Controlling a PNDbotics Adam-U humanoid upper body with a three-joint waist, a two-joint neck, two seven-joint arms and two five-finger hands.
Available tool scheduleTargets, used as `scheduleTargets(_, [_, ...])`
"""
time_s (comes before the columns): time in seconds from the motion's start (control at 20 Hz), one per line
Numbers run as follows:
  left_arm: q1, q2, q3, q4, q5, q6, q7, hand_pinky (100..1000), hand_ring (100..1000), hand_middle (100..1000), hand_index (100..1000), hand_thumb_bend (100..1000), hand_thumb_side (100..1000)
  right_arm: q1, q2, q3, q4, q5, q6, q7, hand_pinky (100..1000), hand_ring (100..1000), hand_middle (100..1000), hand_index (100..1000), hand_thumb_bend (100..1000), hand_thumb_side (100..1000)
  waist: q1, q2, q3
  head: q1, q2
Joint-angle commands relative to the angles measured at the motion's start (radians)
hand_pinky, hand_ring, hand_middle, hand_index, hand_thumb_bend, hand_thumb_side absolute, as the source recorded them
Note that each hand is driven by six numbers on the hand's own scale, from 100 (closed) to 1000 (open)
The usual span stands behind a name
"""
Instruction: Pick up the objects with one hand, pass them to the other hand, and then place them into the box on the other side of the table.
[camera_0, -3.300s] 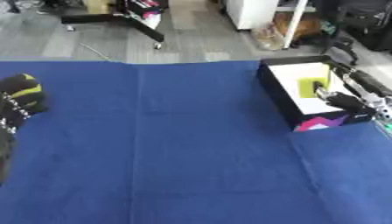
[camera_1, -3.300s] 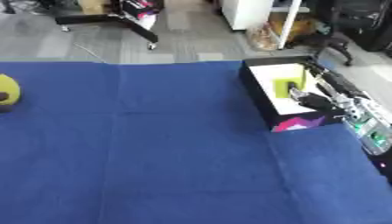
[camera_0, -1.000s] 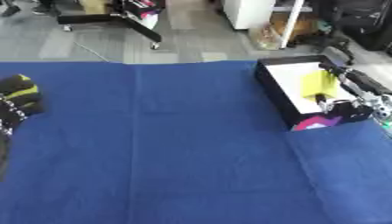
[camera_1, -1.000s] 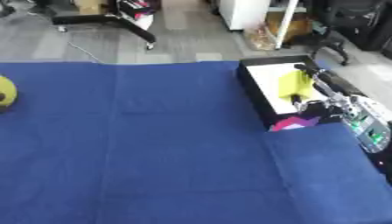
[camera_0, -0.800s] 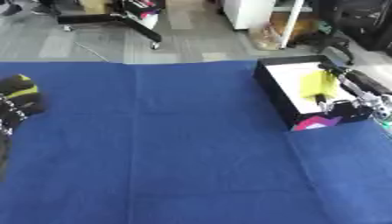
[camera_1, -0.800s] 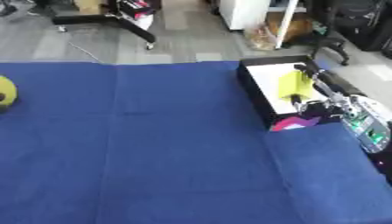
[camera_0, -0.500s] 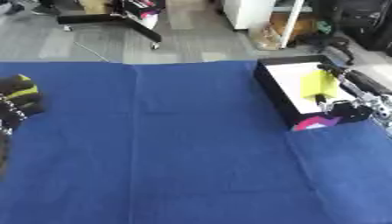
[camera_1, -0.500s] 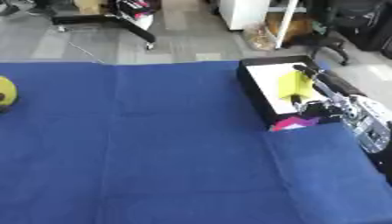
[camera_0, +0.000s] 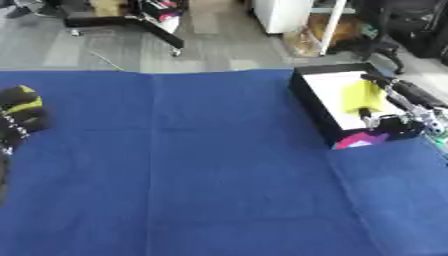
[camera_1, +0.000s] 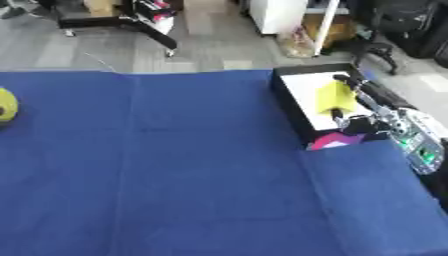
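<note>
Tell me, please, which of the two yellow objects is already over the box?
The yellow object at the right hand, over the white-lined box. The other yellow thing is at the table's far left edge.

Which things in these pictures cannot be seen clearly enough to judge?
- Left hand: blurred and cut by the left edge in the left eye view.
- Yellow round thing: cut by the left edge in the right eye view.

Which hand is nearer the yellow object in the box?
Right. The right hand is over the black box and touching the yellow object. The left hand is at the table's far left edge, across the blue cloth.
</note>
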Motion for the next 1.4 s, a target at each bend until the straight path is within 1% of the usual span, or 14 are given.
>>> scheduleTargets(0.05, [-0.008,0.007,0.009,-0.019,-0.001,-0.004,-0.001,754,748,751,834,528,727,-0.010,-0.050,-0.014,-0.024,0.019,-0.018,0.009,1000,1000,1000,1000,100,352,-0.001,-0.010,0.000,-0.004,-0.013])
scheduleTargets(0.1, [-0.008,0.007,0.010,-0.019,-0.001,-0.005,-0.001,754,748,751,834,528,727,-0.010,-0.051,-0.017,-0.029,0.030,-0.028,0.004,1000,1000,1000,1000,100,373,-0.001,-0.010,0.000,-0.004,-0.013])
scheduleTargets(0.15, [-0.008,0.007,0.010,-0.019,-0.001,-0.005,-0.002,755,748,751,835,528,727,-0.010,-0.052,-0.019,-0.032,0.042,-0.036,0.001,1000,1000,1000,1000,100,422,-0.001,-0.010,0.000,-0.004,-0.013])
scheduleTargets(0.35, [-0.007,0.007,0.010,-0.018,0.000,-0.005,-0.002,755,748,750,834,528,727,-0.008,-0.055,-0.023,-0.038,0.088,-0.053,0.015,1000,1000,1000,1000,100,408,-0.002,-0.010,-0.001,-0.003,-0.013])
scheduleTargets(0.65, [-0.007,0.007,0.011,-0.018,0.001,-0.006,-0.002,755,748,750,835,527,727,-0.007,-0.054,-0.026,-0.035,0.117,-0.056,0.027,1000,1000,1000,1000,100,388,-0.002,-0.010,-0.001,-0.002,-0.014])
scheduleTargets(0.75, [-0.007,0.007,0.011,-0.019,0.001,-0.007,-0.002,755,748,750,835,527,727,-0.006,-0.053,-0.028,-0.036,0.115,-0.055,0.024,1000,1000,1000,1000,100,401,-0.002,-0.010,-0.001,-0.002,-0.014])
scheduleTargets(1.0, [-0.007,0.007,0.012,-0.019,0.001,-0.007,-0.001,755,748,750,835,527,727,-0.002,-0.054,-0.031,-0.030,0.100,-0.047,0.000,1000,1000,1000,1000,100,381,-0.002,-0.010,-0.002,-0.001,-0.015])
scheduleTargets(1.4, [-0.008,0.007,0.011,-0.020,0.000,-0.006,-0.002,755,749,750,835,526,727,-0.003,-0.055,-0.029,-0.031,0.094,-0.032,-0.019,1000,1000,1000,1000,100,384,-0.001,-0.011,-0.004,-0.002,-0.015])
